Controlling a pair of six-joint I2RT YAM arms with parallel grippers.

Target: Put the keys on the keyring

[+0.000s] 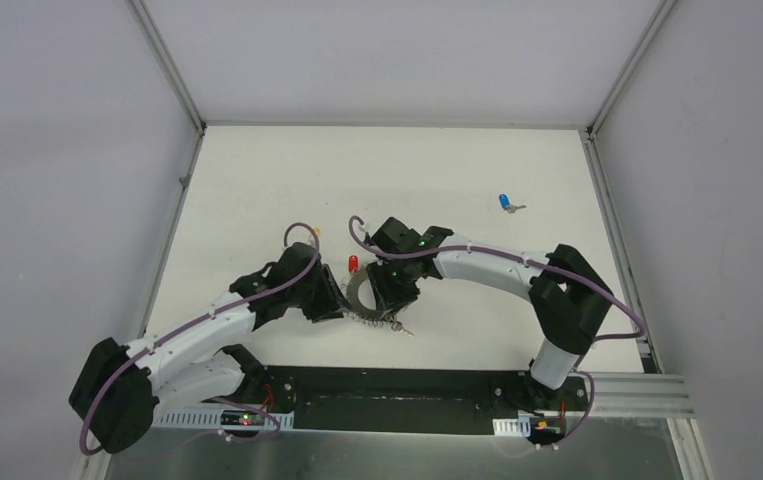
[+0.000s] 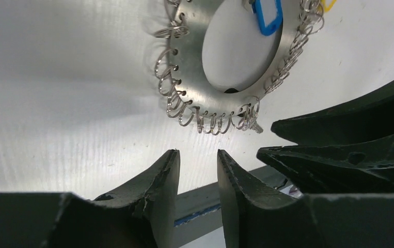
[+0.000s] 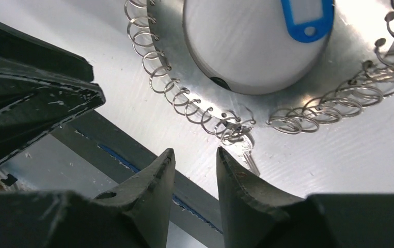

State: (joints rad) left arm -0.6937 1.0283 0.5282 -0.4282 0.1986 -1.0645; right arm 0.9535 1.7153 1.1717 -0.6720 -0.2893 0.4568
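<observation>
Keyring (image 2: 187, 62) just ahead of left end effector (image 2: 198, 154), right end effector (image 3: 195, 152): both narrow, empty.
Grey disc, coiled-wire rim. Wrist views alone show blue tag (image 3: 306, 18) at its hollow; top alone, loose blue key (image 1: 506, 203).

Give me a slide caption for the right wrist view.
Right gripper, fingers slightly apart and empty, facing the keyring, a silver key at its rim, a blue tag in its hollow.
</observation>
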